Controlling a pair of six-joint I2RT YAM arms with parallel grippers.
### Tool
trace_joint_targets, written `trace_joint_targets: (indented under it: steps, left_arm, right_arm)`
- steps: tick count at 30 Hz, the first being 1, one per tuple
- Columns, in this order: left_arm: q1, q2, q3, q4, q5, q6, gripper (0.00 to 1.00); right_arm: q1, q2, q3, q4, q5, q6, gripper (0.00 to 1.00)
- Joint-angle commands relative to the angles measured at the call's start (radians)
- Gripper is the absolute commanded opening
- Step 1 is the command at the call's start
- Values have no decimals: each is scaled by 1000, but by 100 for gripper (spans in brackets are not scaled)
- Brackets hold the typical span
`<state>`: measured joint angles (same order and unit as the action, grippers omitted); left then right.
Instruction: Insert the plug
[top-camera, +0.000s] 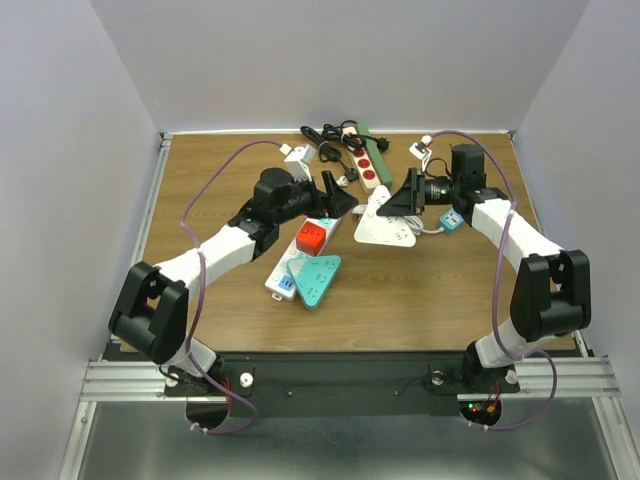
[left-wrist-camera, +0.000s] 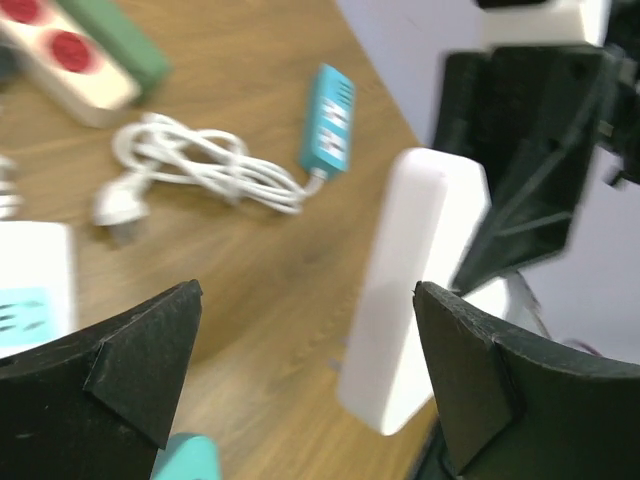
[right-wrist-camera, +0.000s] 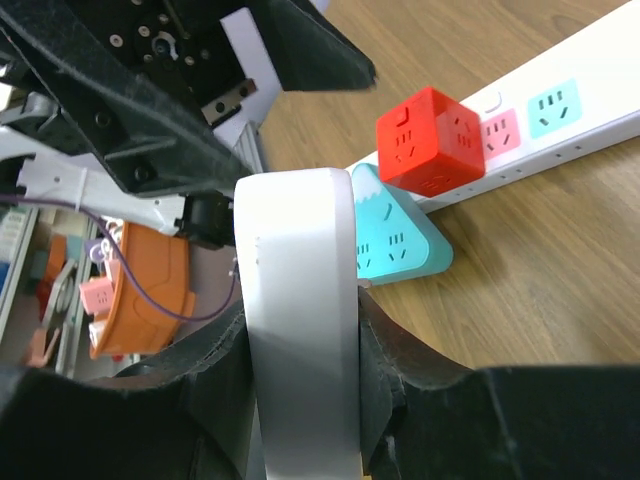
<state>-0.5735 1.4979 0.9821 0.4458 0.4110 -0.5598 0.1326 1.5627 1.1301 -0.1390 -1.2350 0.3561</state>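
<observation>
I am looking down on a brown wooden table (top-camera: 450, 290) boxed in by plain pale grey walls (top-camera: 60, 150), with metal rails along its near edge. The left arm (top-camera: 215, 250) and right arm (top-camera: 520, 250) both reach toward the middle of the far half, their wrists nearly facing each other. The right gripper (top-camera: 405, 200) is clamped on a rounded corner of a white triangular power strip (top-camera: 388, 235). The left gripper (top-camera: 335, 195) has its fingers spread wide and holds nothing. To the near left lies a long white power strip (top-camera: 283, 275) carrying a red cube adapter (top-camera: 312, 237), with a teal triangular strip (top-camera: 318, 275) just beside it. A green and cream strip with red sockets (top-camera: 368, 160) lies at the far edge. Only the right wrist view shows the white triangular strip edge-on, pinched on both flat sides, and an orange tub (right-wrist-camera: 140, 290) beyond the table. The left wrist view shows the white triangular strip tilted, a small teal adapter (left-wrist-camera: 330, 118) and its coiled white cable (left-wrist-camera: 200, 165).
</observation>
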Motion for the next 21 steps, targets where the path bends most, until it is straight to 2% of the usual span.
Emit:
trace_joint_targets:
  steps: [1, 3, 6, 9, 10, 13, 17, 21]
  left_arm:
    - [17, -105, -5, -117, -230, 109, 99]
    - [38, -152, -34, -116, -305, 113, 99]
    - [99, -185, -68, -66, -316, 100, 99]
    - [155, -156, -66, 5, -269, 99, 96]
    - [156, -150, -60, 28, -268, 115, 95]
    - [155, -154, -51, 54, -355, 176, 96]
    - [156, -188, -89, 97, -446, 248, 99]
    - [156, -154, -99, 129, -373, 235, 99]
  right_arm:
    - [-4, -9, 69, 22, 60, 87, 0]
    - [-4, -10, 74, 25, 121, 125, 0]
    - [-2, -27, 53, 82, 204, 184, 0]
    - [-2, -58, -41, 298, 282, 361, 0]
    - [-2, -62, -102, 461, 302, 485, 0]
    - [13, -49, -197, 710, 359, 662, 0]
    - [53, -46, -249, 806, 477, 721, 0]
    - [76, -49, -309, 914, 603, 784, 1]
